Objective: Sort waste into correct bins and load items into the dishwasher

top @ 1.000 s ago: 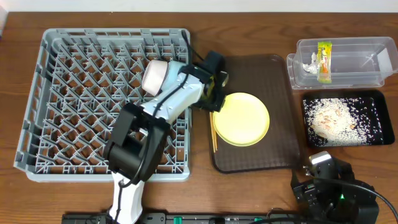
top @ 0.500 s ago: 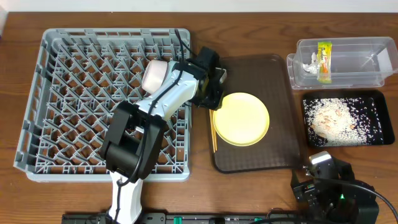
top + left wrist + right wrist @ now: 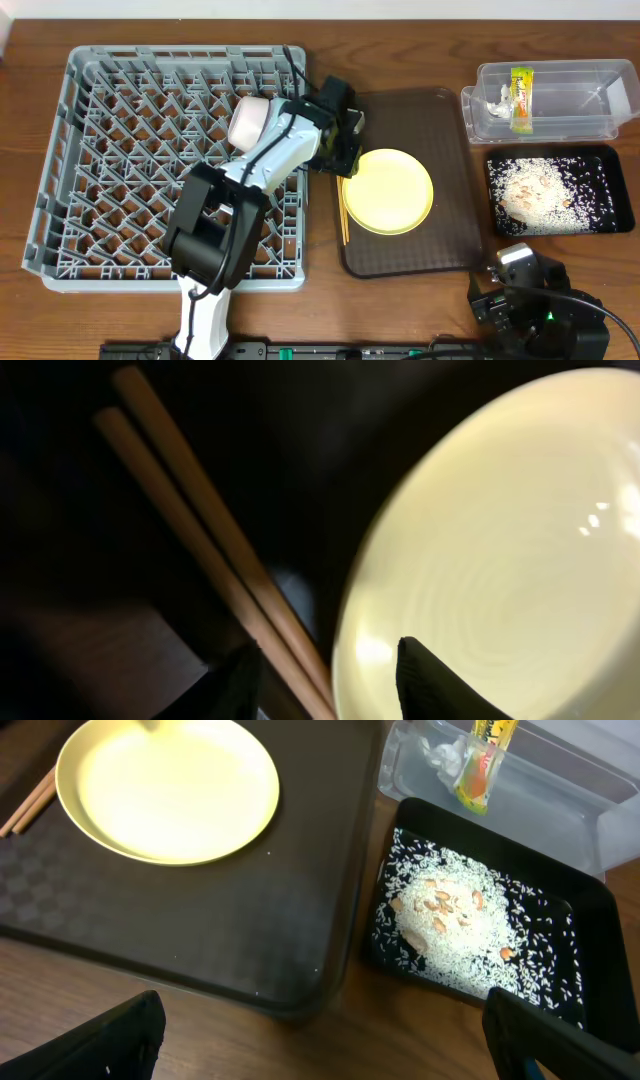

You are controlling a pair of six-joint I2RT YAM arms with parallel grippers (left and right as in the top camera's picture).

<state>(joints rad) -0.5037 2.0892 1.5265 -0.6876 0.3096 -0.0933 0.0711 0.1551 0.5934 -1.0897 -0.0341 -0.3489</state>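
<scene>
The left gripper [image 3: 322, 682] hangs over the brown tray [image 3: 420, 250] with its jaws spread. The chopsticks [image 3: 200, 530] run slantwise into the gap, with the rim of the yellow plate [image 3: 500, 540] just beside them (either could be the pick). The right gripper [image 3: 322, 1005], also spread, sits well apart, so the left arm is judged nearer, with the grey rack [image 3: 120, 150] alongside.

surface: brown wooden table [image 3: 400, 320] | far edge: pale strip [image 3: 400, 6] | light: even, no hard shadows

Glossy yellow plate [image 3: 500, 550], wooden chopsticks [image 3: 200, 530]
</scene>
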